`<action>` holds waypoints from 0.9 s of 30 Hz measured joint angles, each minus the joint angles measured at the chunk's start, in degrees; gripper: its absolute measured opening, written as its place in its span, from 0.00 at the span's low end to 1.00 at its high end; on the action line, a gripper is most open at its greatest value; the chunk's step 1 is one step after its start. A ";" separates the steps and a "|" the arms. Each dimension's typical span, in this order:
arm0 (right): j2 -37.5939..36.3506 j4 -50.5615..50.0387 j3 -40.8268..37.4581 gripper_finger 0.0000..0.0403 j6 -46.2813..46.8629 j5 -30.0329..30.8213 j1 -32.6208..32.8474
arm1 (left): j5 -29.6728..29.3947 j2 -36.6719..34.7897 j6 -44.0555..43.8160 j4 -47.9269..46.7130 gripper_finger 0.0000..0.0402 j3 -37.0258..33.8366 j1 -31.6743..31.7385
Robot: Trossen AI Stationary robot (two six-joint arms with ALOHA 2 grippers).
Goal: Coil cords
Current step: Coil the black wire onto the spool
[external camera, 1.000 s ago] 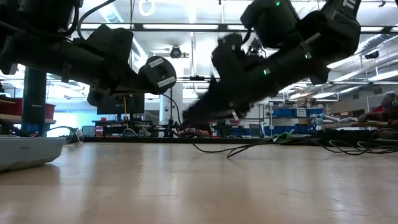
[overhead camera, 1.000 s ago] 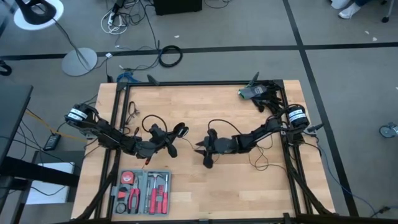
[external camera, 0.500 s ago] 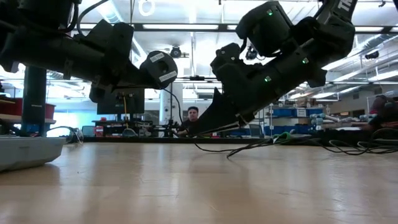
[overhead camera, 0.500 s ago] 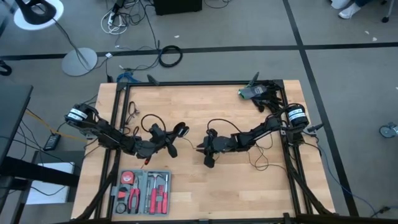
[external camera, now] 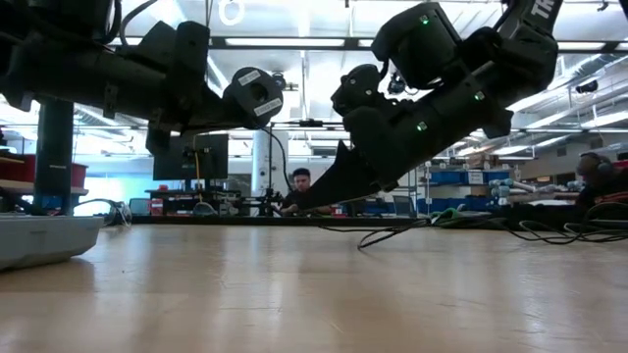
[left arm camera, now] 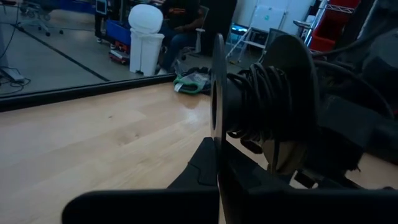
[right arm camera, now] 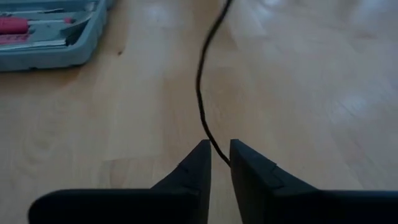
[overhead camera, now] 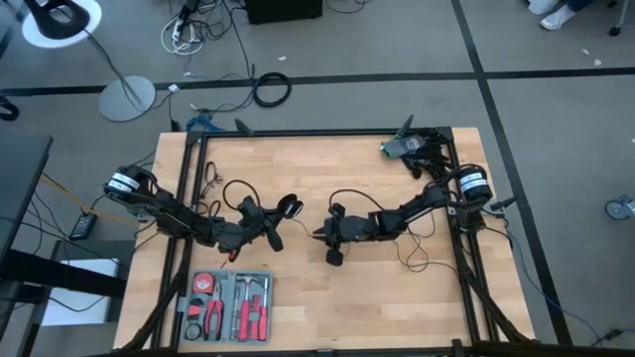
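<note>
High view: two arms work over one wooden table (overhead camera: 397,297). The left gripper (overhead camera: 270,226) sits left of centre, clenched on one round spool (left arm camera: 264,112) that carries several turns of wound black cord; the spool is held clear of the table surface. The right gripper (overhead camera: 322,235) sits just right of centre, close to the left one. In the right wrist view, its two fingers (right arm camera: 194,171) stand almost together, closing near a single strand of the black cord (right arm camera: 202,93), which runs away across the wood. One grey tool case (overhead camera: 226,305) lies at the near left edge.
</note>
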 joint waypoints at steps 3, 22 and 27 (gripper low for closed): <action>0.00 0.09 0.00 0.13 0.10 0.02 -0.08 | 0.03 0.00 -0.01 0.00 0.00 0.00 0.00; 0.00 3.69 0.00 0.09 -6.78 2.96 -0.06 | 1.49 0.00 1.57 2.58 0.00 0.15 0.00; 0.00 3.70 0.00 0.09 -6.08 1.14 -0.06 | 1.49 0.00 1.62 2.37 0.00 0.15 0.00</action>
